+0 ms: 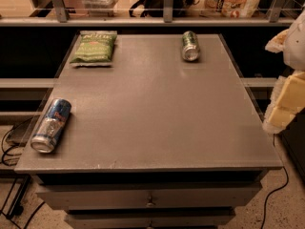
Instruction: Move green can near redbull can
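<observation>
Lying sideways: metal green can (pixel 190 46), redbull can (pixel 51 125); hand (pixel 282 109) far right.

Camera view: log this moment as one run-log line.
end effector: right of grey table | small green metal can: lying, far-right | slim blue-and-silver can: lying, near-left, apart

Two cans, both down on their sides, at opposite corners of the table (pixel 157 123).

Green can (pixel 190 46): short, green with pale markings, lying far right, silver end facing the near side, long axis running roughly front to back. Redbull can (pixel 51 125): taller, slim, blue and silver with a red mark, lying near the front-left edge, silver top pointing front-left, body angled slightly. Cans well apart, diagonal across the surface. Gripper (pixel 286 104) hangs beyond the right edge, touching neither.
</observation>
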{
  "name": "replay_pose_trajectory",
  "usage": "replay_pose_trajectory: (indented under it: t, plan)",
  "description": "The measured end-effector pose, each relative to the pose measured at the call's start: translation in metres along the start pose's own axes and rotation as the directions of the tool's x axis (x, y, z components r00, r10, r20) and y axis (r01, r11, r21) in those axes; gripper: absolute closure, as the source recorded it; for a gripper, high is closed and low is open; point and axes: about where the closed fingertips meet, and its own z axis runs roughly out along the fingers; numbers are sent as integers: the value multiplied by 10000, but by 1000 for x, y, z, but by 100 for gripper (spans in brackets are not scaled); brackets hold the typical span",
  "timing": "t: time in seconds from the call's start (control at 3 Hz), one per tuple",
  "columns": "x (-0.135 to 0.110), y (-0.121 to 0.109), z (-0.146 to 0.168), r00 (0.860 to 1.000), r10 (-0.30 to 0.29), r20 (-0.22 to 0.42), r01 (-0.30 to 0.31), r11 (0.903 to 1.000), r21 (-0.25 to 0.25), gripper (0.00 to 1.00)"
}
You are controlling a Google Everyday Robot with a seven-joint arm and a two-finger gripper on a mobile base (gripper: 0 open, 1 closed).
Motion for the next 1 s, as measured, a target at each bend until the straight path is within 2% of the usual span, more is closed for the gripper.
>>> replay_pose_trajectory:
  t: [0.33,0.67,1.0]
  plan:
    - [-9,-18,9,9997,153,186,-160,9990,407,0]
    - [-21,-47,27,9941,653,871,-722,9943,789,0]
    - [-21,-47,27,9941,652,871,-721,9943,789,0]
